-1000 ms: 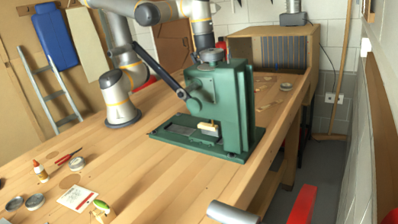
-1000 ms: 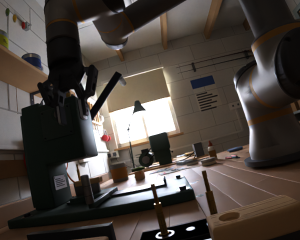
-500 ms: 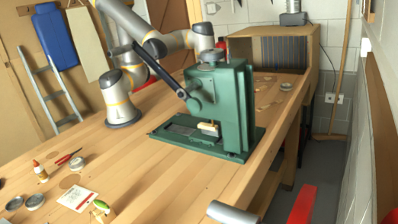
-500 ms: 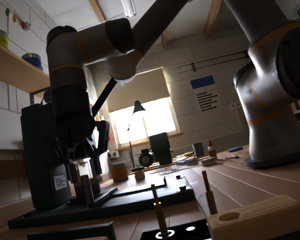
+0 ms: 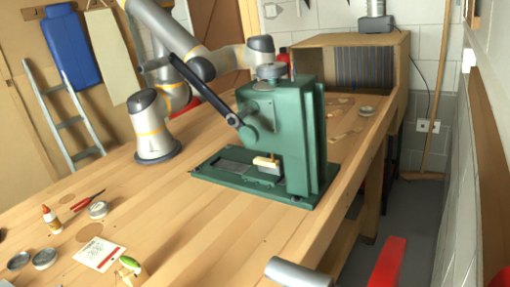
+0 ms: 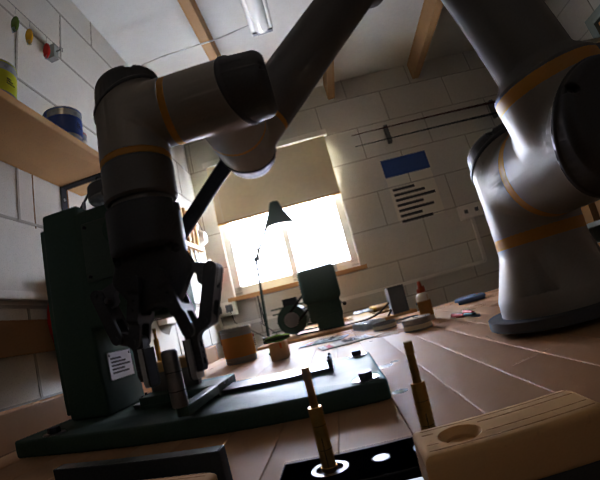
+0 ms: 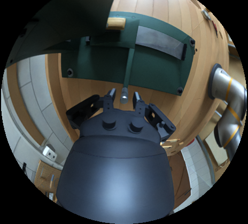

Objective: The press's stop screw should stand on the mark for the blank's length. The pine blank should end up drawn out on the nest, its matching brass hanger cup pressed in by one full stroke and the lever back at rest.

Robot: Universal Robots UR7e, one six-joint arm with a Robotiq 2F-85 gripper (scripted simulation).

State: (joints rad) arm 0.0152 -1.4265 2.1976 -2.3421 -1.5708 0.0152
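The pine blank [image 5: 265, 162] [image 7: 115, 23] lies on the nest of the green press [image 5: 281, 134], under the ram at the front of the base. On the far side of the press my gripper [image 7: 124, 96] [image 6: 168, 330] hangs open and empty, fingers pointing down on either side of a grey upright pin [image 7: 124, 95] [image 6: 171, 377] at the end of a green bar on the base. The black lever [image 5: 202, 88] slants up to the left from its pivot. A grey knob [image 5: 271, 70] sits on top of the press. Brass cups [image 6: 318, 418] on pegs stand in a black tray beside another blank [image 6: 517, 431].
A wooden cabinet [image 5: 351, 61] stands at the far end of the bench behind the press. Tins [image 5: 97, 209], a glue bottle [image 5: 51, 218], red pliers [image 5: 85, 202] and a card [image 5: 99, 253] lie near the bench's near left corner. My arm's base [image 5: 156, 139] stands left of the press.
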